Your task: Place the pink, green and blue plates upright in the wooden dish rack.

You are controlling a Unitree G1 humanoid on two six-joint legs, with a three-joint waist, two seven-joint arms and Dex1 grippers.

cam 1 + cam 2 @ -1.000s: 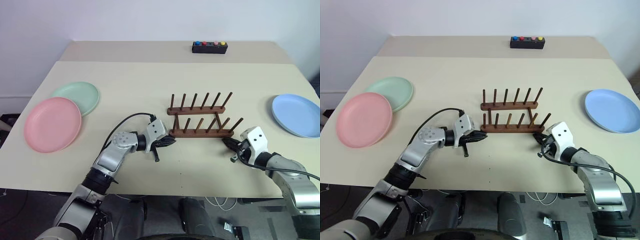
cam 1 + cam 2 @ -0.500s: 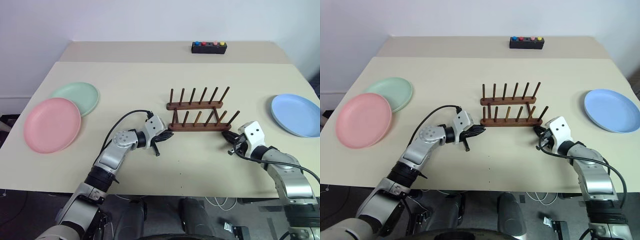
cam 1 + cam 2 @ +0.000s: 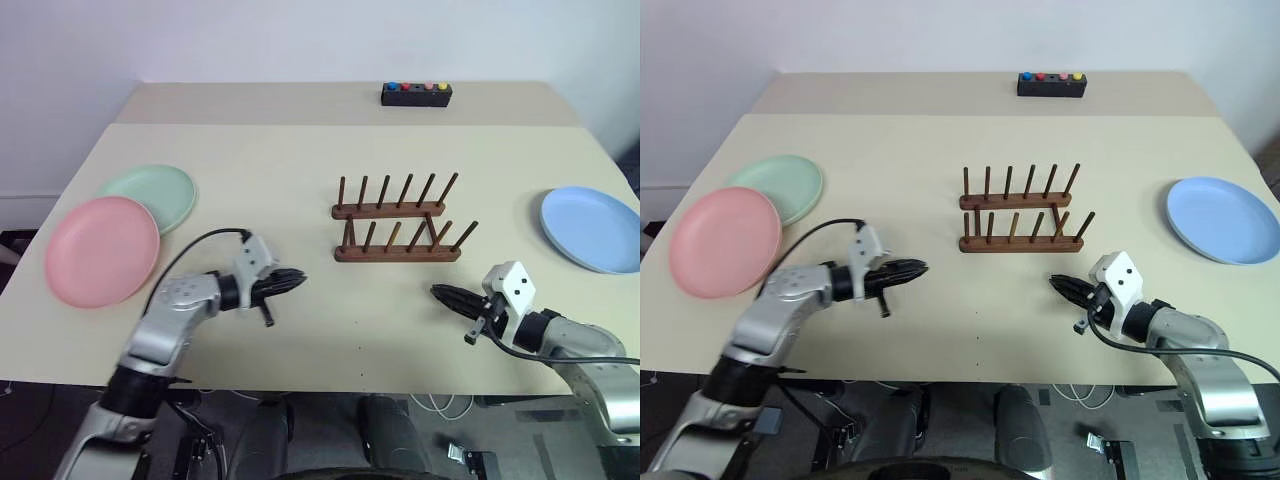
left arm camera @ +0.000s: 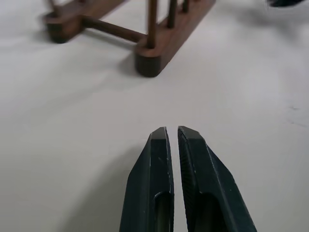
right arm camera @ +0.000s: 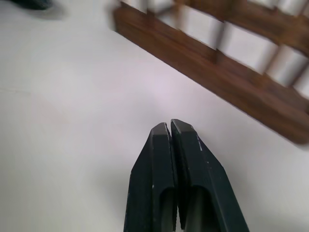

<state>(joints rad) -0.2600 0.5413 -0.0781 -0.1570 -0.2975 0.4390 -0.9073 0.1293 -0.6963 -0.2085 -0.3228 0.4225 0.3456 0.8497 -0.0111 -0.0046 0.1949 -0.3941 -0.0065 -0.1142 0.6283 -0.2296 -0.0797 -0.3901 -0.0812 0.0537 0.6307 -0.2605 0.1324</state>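
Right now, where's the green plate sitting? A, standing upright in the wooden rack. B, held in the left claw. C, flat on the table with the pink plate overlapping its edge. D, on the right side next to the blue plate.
C: the green plate lies flat at the table's left side, with the pink plate covering part of its near rim.

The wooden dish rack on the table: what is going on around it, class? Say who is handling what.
Nothing is being handled at this moment. The wooden dish rack stands empty mid-table. The left gripper and right gripper are both shut, holding nothing, one off each end of the rack and clear of it. The pink plate and green plate lie flat at the robot's left, the blue plate at its right.
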